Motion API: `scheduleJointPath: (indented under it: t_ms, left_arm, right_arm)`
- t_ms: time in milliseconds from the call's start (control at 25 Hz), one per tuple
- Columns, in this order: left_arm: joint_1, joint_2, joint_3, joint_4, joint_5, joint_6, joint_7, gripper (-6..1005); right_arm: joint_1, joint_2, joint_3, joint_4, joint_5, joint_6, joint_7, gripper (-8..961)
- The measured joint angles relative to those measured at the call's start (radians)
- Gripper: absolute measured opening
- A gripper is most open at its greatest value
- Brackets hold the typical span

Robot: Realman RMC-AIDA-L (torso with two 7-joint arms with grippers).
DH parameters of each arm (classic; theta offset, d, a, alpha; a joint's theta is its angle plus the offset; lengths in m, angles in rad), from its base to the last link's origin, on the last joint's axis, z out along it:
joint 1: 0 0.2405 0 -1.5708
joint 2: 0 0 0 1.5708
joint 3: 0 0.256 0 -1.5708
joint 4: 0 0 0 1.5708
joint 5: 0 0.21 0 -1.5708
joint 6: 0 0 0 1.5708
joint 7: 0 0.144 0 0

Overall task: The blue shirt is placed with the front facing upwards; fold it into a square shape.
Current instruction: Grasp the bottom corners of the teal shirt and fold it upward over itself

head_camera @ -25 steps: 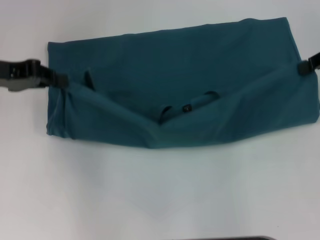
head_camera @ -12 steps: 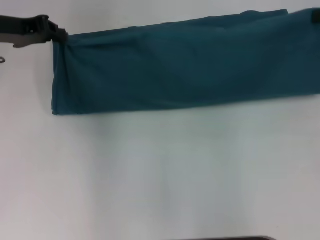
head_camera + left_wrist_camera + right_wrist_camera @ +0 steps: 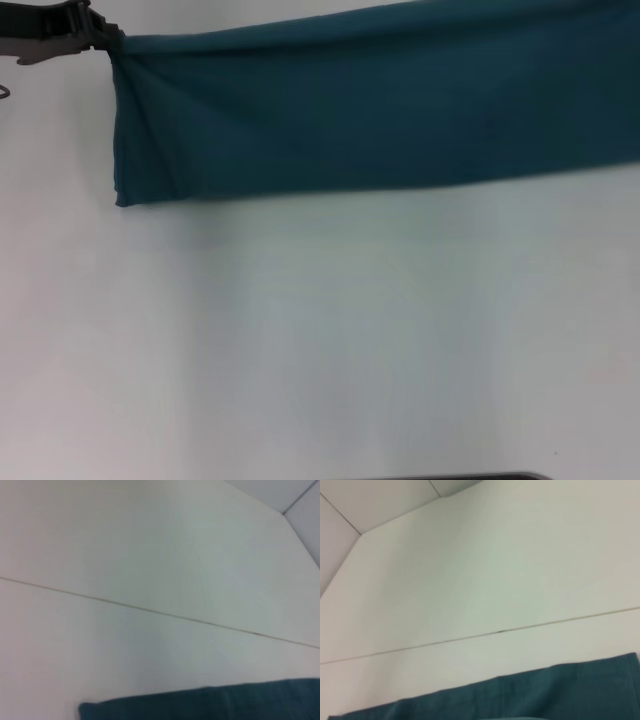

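The left gripper [image 3: 108, 38], a dark, angular clamp at the head view's upper left, pinches one top corner of the shirt [image 3: 370, 110]. From there the soft teal cloth hangs as a long, smooth band across the top of the view, with slanting creases fanning down from the pinched corner. Its lower edge runs nearly straight above the matte white table [image 3: 320, 340]. The right gripper is out of sight.

The blue shirt [image 3: 380, 110] is soft matt cloth; the table [image 3: 330, 340] looks smooth, white, faintly glossy.
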Motion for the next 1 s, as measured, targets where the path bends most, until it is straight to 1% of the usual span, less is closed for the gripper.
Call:
scheduleJointPath:
  t_ms: [80,160,200,320,520,720,880,1000]
  left_arm:
    - [-0.001,0.0,0.003,0.004,0.001,-0.008,0.001,27]
    - [-0.007,-0.004,0.017,0.018,0.001,-0.045,0.009,27]
    - [-0.007,-0.006,0.02,0.019,0.001,-0.053,0.009,27]
    - [-0.008,-0.018,0.038,0.033,0.0,-0.086,0.015,27]
    - [-0.02,-0.022,0.067,0.07,-0.005,-0.144,0.019,28]
    - [-0.036,-0.025,0.086,0.123,-0.005,-0.226,0.021,28]
    - [-0.038,-0.039,0.099,0.139,-0.007,-0.291,0.032,28]
    - [-0.038,-0.05,0.105,0.14,-0.008,-0.328,0.041,28]
  right_arm:
    - [0.001,0.004,-0.015,0.012,-0.006,0.015,-0.001,20]
    - [0.001,0.008,-0.024,0.015,-0.007,0.025,-0.001,20]
    - [-0.002,0.023,-0.047,0.021,-0.01,0.058,-0.004,20]
    - [-0.006,0.028,-0.057,0.031,-0.017,0.087,-0.004,20]
    - [-0.007,0.033,-0.059,0.04,-0.029,0.142,0.003,20]
    - [-0.006,0.058,-0.07,0.045,-0.025,0.23,-0.016,20]
    - [-0.001,0.082,-0.084,0.064,-0.031,0.309,-0.048,20]
    - [-0.002,0.096,-0.092,0.073,-0.032,0.359,-0.061,20]
